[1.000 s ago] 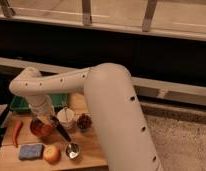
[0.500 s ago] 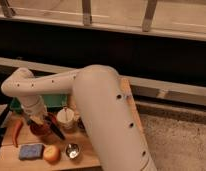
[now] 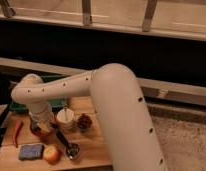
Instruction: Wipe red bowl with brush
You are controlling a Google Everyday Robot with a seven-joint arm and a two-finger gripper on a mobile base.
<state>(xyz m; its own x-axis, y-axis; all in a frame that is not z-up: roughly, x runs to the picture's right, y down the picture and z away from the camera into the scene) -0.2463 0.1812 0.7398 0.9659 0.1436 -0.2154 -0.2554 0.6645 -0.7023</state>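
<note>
Down at the left of your wooden tabletop (image 3: 91, 150), the gripper (image 3: 42, 126) hangs right over the round orange-red bowl (image 3: 40, 132), hiding most of it. You cannot tell how the claw stands. Your long slim black brush (image 3: 66, 142) lies just right of that bowl, slanting toward the front edge. Behind it stand a white cup (image 3: 65, 118) and a small clear bowl of red berries (image 3: 85, 122).
</note>
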